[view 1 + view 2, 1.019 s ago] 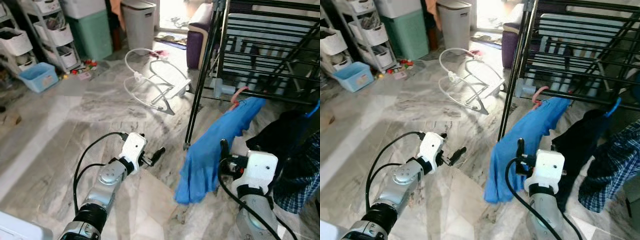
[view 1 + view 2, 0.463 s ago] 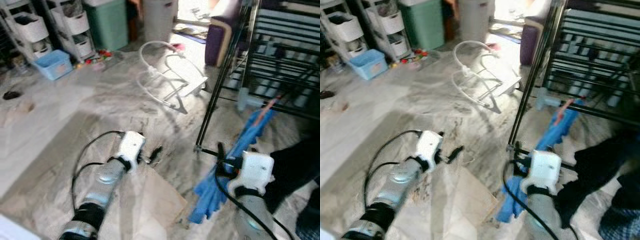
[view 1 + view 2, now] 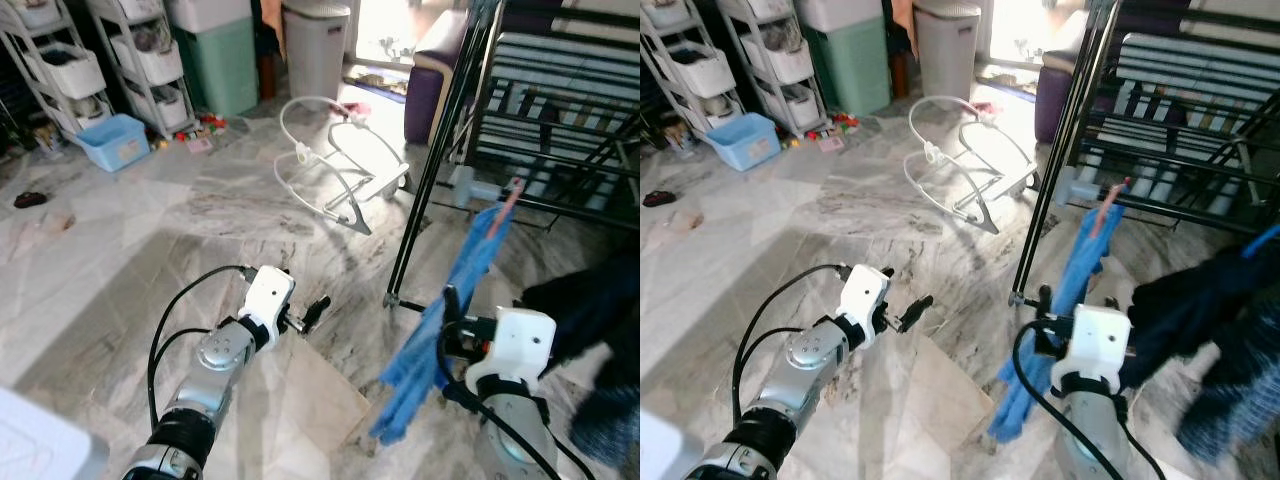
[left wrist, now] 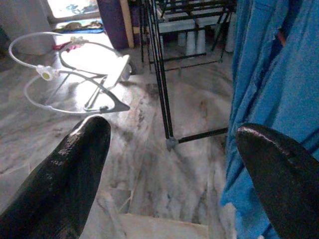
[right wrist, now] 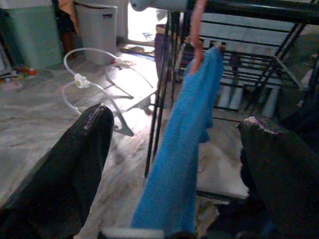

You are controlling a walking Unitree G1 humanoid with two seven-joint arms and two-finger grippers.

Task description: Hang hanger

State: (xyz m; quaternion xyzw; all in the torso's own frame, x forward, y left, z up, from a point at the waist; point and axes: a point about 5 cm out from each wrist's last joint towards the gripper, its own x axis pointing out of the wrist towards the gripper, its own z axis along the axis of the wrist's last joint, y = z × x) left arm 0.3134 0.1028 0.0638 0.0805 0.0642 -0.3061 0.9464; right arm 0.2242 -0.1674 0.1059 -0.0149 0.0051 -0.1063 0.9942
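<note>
Both the right gripper (image 5: 169, 149) and the left gripper (image 4: 164, 149) are spread wide, empty. The pink hanger (image 3: 1106, 203), carrying a blue cloth (image 3: 1065, 300), hooks the rack (image 3: 1160, 120). Advancing could snag the cloth and unhook it.

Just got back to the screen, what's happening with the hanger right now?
The blue garment on its pink hanger already hangs from a rail of the black metal drying rack. The right gripper is open, with the garment in front of it and nothing held. The left gripper is also open and empty, held out over the marble floor. A white wire frame lies on the floor beyond.
</note>
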